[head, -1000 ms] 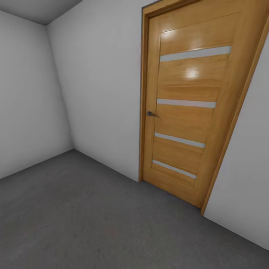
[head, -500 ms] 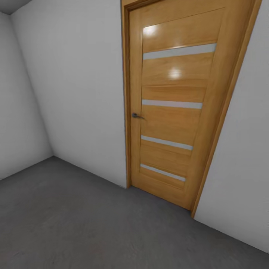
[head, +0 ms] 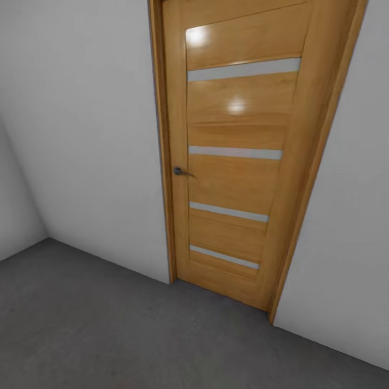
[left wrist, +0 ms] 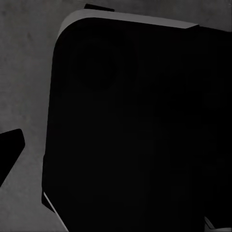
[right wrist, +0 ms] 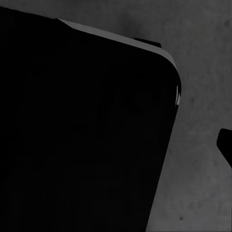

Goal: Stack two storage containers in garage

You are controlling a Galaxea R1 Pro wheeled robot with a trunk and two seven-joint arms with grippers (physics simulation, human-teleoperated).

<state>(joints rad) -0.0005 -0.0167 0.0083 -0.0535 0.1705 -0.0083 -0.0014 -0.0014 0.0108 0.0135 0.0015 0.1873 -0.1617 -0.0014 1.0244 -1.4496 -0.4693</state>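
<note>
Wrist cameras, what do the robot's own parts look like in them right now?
Both wrist views show a large matte black body panel with rounded corners and a thin light-grey edge, above grey concrete floor. A small black tip juts in at the edge of the left view, and another in the right. No cables or markings are visible.

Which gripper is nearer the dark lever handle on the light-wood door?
Cannot tell. The dark lever handle sits ahead in the head view; both wrist views face grey concrete floor beside a black rounded body.
</note>
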